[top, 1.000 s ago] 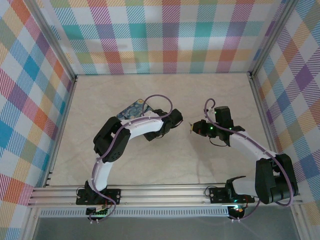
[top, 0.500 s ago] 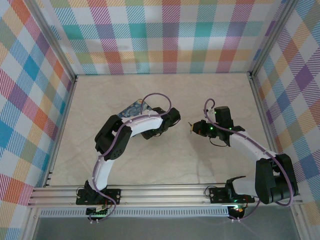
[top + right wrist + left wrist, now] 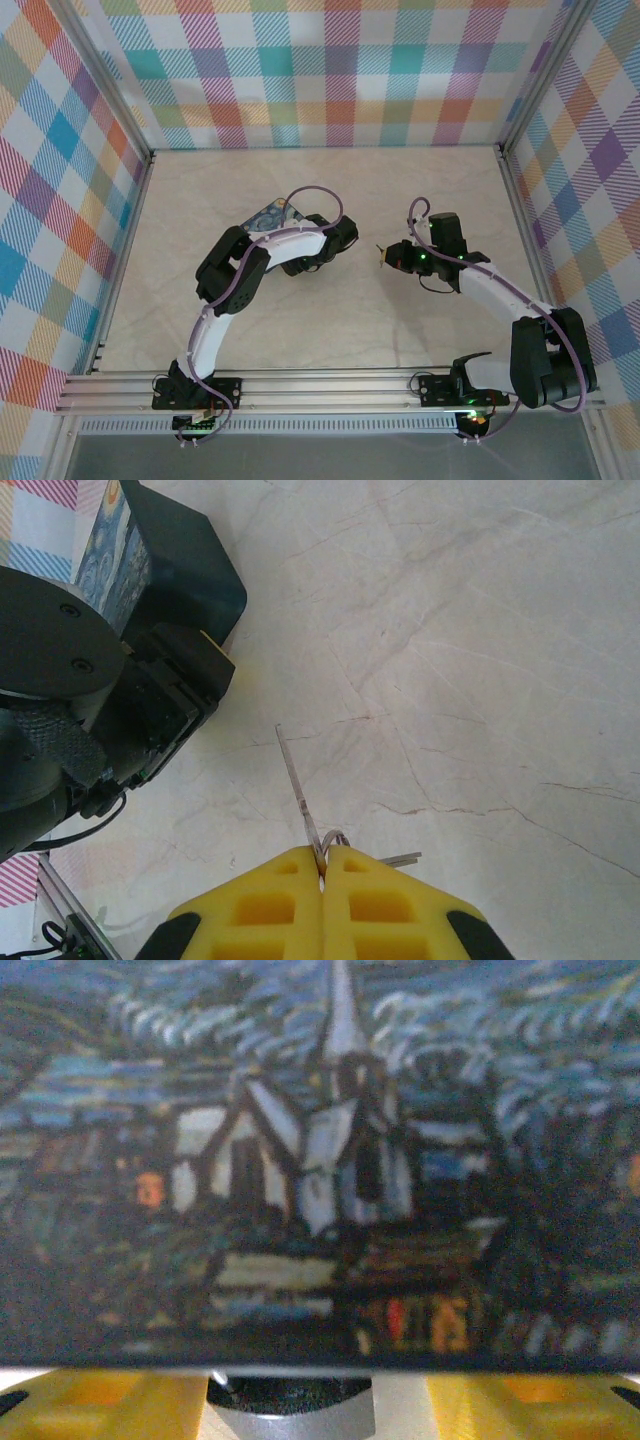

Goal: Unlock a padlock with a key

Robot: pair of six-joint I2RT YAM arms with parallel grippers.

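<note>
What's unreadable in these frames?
- Padlock: top view, hidden under the left arm; left wrist view, a blurred dark-silver shape at the bottom edge may be it.
- Left gripper: left wrist view, fingers cut by the bottom edge; grip unclear.
- Key: right wrist view, head buried in the shut right gripper.

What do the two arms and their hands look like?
The left arm and right arm have white rounded links, black joints and loose purple cables. The left hand and right hand have blocky yellow fingers with recessed pockets.
</note>
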